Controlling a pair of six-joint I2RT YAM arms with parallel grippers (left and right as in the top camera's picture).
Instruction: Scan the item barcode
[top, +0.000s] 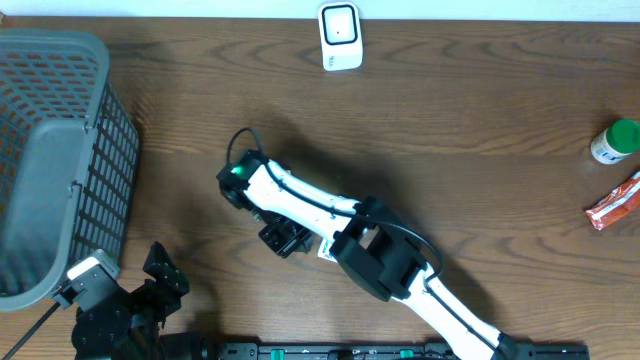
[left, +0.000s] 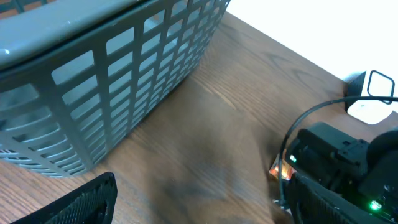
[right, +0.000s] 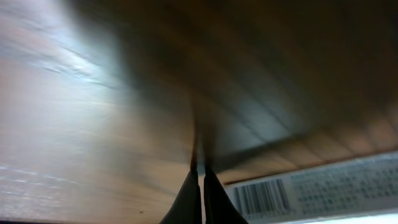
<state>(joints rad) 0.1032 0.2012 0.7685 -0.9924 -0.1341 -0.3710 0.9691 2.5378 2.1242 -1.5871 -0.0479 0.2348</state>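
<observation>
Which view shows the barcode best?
Right wrist: the barcode shows as printed bars on a white label beside the shut right gripper. Overhead shows only a white sliver of the item under the right arm; left wrist shows none of it.

Quick map of the table (top: 480, 100)
Basket (top: 50, 150) far left, scanner (top: 340, 37) back centre, bottle (top: 615, 142) far right with packet (top: 615, 203) just in front, barcoded item (right: 311, 190) near the middle.

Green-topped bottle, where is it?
In the overhead view, the green-topped bottle stands at the far right edge of the table, near the red packet.
</observation>
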